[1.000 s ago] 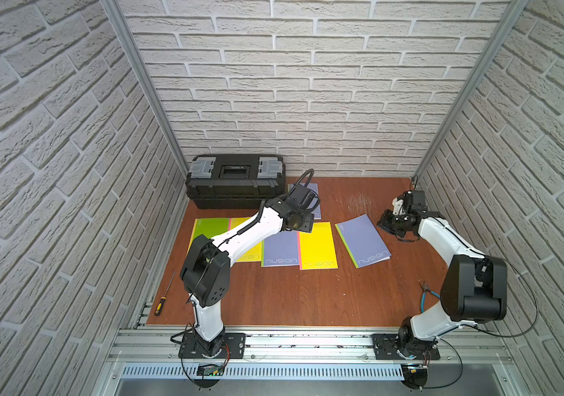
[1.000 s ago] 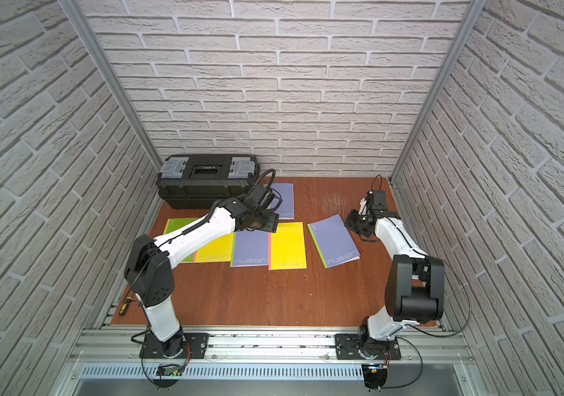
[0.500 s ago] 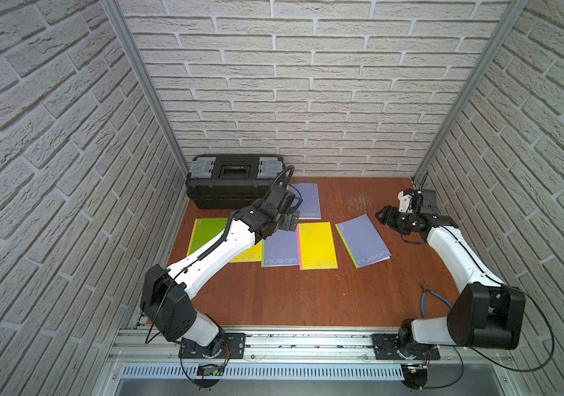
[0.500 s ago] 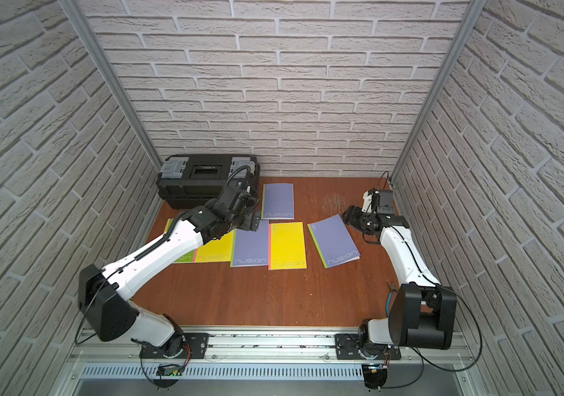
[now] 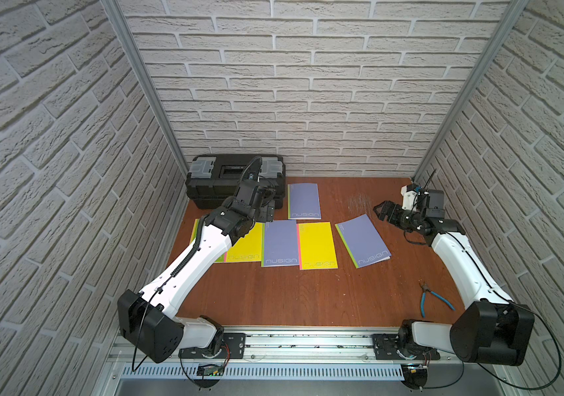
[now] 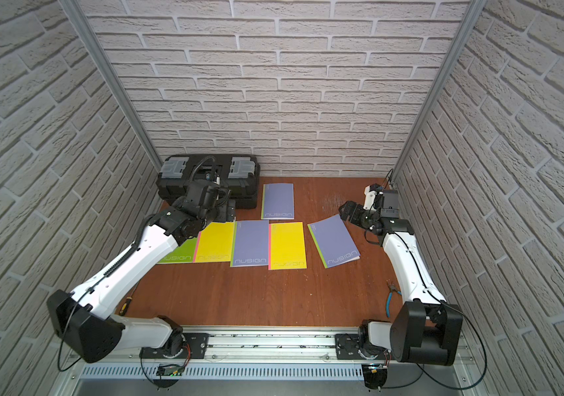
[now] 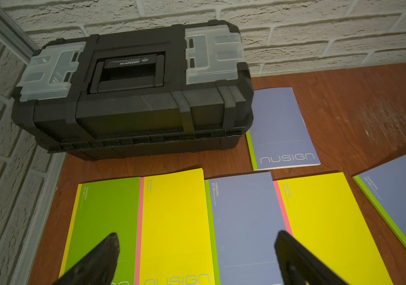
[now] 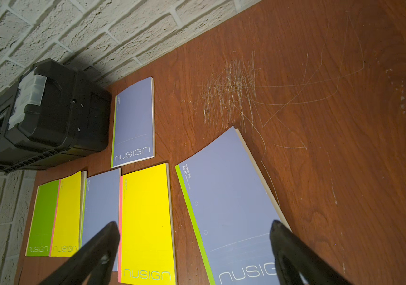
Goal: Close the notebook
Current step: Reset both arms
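You are holding left fingers (image 7: 293, 251) and right fingers (image 8: 288, 246) spread and empty, tilted notebook (image 5: 363, 240) lying shut on the bench (image 5: 291, 301) just ahead of the right pair: likely done, so be withdrawing clear of its cover.

The right tool (image 8: 194, 224), jaws spread wide, hovers over a closed purple notebook (image 8: 229, 195).

Reads "nusign" in pale letters along the lower edge of every cover: green notebook (image 8: 42, 214), yellow notebooks (image 8: 147, 217), purple notebooks (image 8: 134, 123). Reads "Holeholey A5 40" beside the green spine strip of the angled purple notebook (image 8: 231, 197). Toolbox (image 7: 132, 108) handle label too blurred to read.
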Robot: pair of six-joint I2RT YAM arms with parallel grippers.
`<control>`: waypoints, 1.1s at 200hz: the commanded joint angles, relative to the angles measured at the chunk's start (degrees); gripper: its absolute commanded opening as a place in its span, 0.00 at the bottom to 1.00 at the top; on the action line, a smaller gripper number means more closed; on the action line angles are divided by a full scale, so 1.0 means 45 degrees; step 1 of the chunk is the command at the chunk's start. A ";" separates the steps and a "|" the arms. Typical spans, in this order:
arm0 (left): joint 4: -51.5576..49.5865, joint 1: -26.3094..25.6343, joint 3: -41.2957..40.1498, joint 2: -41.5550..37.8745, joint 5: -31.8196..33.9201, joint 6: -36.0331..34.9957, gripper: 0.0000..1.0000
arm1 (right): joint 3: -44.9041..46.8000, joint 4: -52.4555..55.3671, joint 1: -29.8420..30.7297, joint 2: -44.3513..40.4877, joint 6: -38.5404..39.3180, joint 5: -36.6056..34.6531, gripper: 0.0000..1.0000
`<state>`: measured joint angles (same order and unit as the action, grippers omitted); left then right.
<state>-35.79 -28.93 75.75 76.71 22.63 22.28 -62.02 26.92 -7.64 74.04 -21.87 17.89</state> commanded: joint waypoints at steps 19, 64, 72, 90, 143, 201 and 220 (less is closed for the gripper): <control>-0.0281 0.0653 0.0098 -0.0434 -0.0108 0.0211 0.98 | -0.0320 0.0083 0.0059 -0.0232 0.0172 -0.0892 1.00; 0.1452 0.1265 -0.0892 -0.1139 0.1382 -0.0685 0.98 | -0.1014 0.0827 0.0079 0.0475 0.0283 -0.1335 1.00; 0.1967 0.1638 -0.1175 -0.1182 0.1288 -0.0930 0.98 | -0.1095 0.0919 0.0088 0.0480 0.0304 -0.1661 1.00; 0.3057 0.2243 -0.1895 -0.1293 0.1474 -0.1429 0.98 | -0.1062 0.0873 0.0079 0.0466 0.0405 -0.2676 1.00; 0.8256 0.3944 -0.5762 -0.2203 0.0726 -0.2743 0.98 | 0.0569 -0.1664 0.0114 0.0031 0.0157 -0.3112 1.00; 1.1349 0.5687 -0.8549 -0.2032 -0.0016 -0.3494 0.98 | 0.1405 -0.2813 0.0578 0.0359 0.1481 -0.4063 1.00; 1.2093 0.6004 -0.9127 -0.1513 -0.0309 -0.3524 0.98 | 0.1828 -0.3590 0.0584 0.0697 0.1622 -0.3682 1.00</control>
<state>7.66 -3.51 37.32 68.34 23.99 8.71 -55.96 17.45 -5.56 75.72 -17.26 1.76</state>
